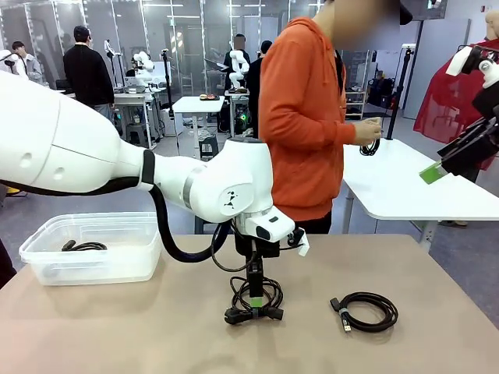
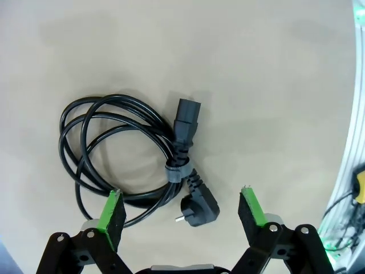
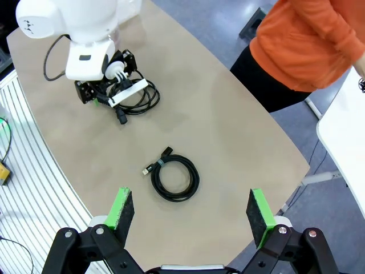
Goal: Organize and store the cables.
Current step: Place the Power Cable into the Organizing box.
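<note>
The left claw (image 2: 182, 200), open like the right claw (image 3: 189, 200), is being held over the power cord (image 2: 183, 125); gripping across its strap (image 2: 174, 171) is being advised.

Bright, even light (soft shadows), sharp

Beige straight-edged table (image 1: 156, 343) up front, matte top, soft even light, faint shadows only. Grey floor (image 1: 78, 206) beyond it. White table (image 1: 405, 191) to the R, just past the beige one, on pale legs. Bg: small white table (image 1: 195, 104) mid-room, cluttered bench (image 1: 136, 97) to its L, glass partitions (image 1: 183, 47) w/ metal frames behind, strip lights (image 1: 181, 16) up top. Grey wall panel (image 1: 433, 70) far R. A few people (image 1: 87, 74) stand at the back.
</note>
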`<action>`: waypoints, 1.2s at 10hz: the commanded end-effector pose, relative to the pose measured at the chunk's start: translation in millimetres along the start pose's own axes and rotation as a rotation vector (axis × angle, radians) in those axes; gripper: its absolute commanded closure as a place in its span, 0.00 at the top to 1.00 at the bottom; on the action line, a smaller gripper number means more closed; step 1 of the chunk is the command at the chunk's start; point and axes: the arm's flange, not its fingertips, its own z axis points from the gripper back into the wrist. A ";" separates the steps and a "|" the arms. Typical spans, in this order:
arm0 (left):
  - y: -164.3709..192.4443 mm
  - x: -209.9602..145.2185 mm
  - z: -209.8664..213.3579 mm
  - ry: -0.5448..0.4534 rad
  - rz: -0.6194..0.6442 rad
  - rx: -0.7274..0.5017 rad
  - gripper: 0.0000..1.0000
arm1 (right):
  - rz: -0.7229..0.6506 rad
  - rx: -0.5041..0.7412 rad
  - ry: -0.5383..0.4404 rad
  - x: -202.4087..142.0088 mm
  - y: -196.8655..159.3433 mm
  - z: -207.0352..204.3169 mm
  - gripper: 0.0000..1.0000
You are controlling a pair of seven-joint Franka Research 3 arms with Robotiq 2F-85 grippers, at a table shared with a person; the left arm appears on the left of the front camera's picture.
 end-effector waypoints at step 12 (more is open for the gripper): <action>25.7 12.3 -56.4 0.036 0.028 -0.185 0.48 | -0.001 -0.003 0.000 -2.1 2.1 0.7 1.00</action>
